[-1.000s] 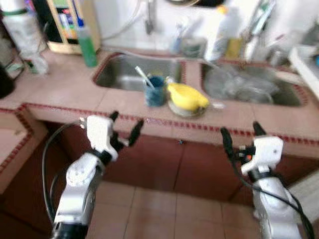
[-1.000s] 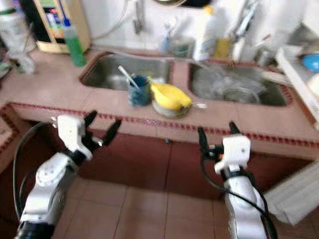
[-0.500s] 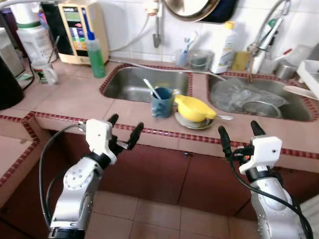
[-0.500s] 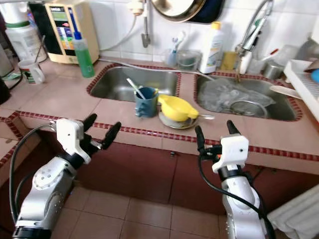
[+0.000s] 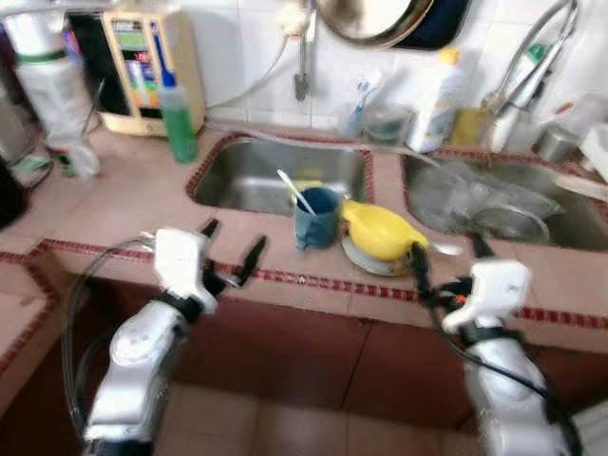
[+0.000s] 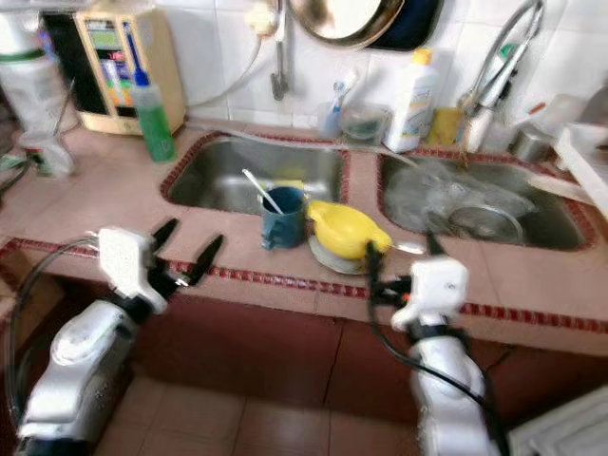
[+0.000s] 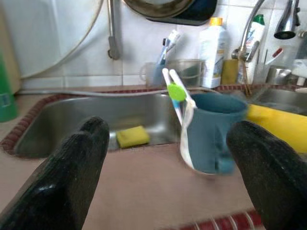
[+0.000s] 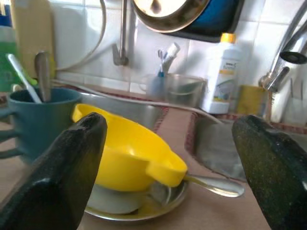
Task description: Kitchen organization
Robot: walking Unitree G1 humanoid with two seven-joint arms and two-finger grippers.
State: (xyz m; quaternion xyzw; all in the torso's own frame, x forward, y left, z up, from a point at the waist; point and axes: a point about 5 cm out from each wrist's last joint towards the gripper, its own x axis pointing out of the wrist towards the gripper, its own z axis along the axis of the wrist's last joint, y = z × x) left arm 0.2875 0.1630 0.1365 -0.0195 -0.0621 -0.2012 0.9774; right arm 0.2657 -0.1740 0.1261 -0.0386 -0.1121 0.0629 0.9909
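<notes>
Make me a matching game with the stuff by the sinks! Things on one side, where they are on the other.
Things:
1. mug
2. sponge
3. yellow bowl
4. green bottle

Places:
A. lying in the left sink
B. sitting on a metal plate
C. on the counter in front of the left sink, with a toothbrush in it
D. standing on the counter left of the left sink

Pairs: 1-C, 2-A, 3-B, 4-D

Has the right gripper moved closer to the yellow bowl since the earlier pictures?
Yes. The right gripper, open, now reaches the counter edge beside the yellow bowl; earlier it hung farther away.
</notes>
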